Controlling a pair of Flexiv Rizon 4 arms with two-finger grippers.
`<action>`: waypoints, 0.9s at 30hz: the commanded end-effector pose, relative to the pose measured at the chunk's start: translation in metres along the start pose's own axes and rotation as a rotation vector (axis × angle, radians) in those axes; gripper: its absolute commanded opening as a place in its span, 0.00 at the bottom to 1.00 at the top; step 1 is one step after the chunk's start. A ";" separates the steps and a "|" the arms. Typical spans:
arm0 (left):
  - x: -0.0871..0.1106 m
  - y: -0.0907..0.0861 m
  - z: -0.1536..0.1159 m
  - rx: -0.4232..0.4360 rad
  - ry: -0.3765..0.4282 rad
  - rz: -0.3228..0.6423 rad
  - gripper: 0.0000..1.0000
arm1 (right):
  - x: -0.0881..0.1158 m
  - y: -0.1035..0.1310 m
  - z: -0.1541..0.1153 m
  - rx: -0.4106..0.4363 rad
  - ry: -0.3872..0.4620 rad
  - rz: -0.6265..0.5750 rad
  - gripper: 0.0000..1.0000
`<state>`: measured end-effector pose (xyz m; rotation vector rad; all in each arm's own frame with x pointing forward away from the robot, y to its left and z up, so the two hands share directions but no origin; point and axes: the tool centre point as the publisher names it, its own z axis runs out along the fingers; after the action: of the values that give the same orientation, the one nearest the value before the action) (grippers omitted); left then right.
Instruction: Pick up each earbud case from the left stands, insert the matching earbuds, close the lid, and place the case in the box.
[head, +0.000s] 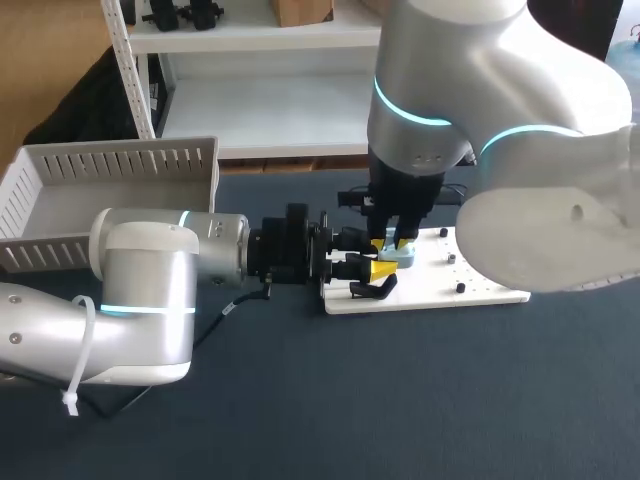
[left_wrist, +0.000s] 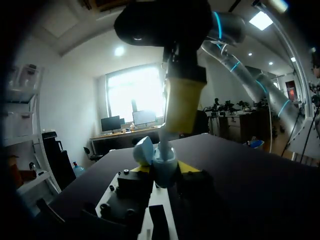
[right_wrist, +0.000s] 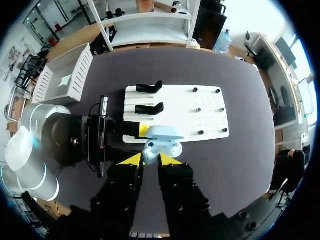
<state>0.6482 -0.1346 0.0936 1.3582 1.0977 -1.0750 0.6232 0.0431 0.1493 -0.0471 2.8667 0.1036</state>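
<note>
Table: dark; white board at the middle, white box far left.
Case: light blue, lid open, over the board's left end.
Left gripper: pinching the case.
Right gripper: just above the case; grip unclear.

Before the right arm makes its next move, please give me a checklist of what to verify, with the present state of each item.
1. Earbud case clamped in the left gripper, one yellow tip on each side: ok.
2. Lid open and standing up: ok.
3. Right gripper directly over the open case: ok.
4. Contents of the case: cannot tell, the right gripper covers its opening.
5. Box open at the top, at the table's left rear: ok.
</note>
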 end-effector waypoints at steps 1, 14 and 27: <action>0.000 -0.001 0.000 -0.004 -0.001 0.002 0.00 | -0.001 0.001 0.001 0.002 0.000 0.001 0.00; 0.000 -0.001 0.000 -0.004 -0.001 0.002 0.00 | -0.003 -0.001 0.003 0.001 -0.002 0.005 0.00; 0.000 -0.001 0.000 -0.004 -0.001 0.002 0.00 | -0.004 -0.001 0.004 -0.003 -0.003 0.011 0.00</action>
<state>0.6482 -0.1346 0.0935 1.3583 1.0977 -1.0749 0.6272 0.0414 0.1473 -0.0336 2.8654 0.1108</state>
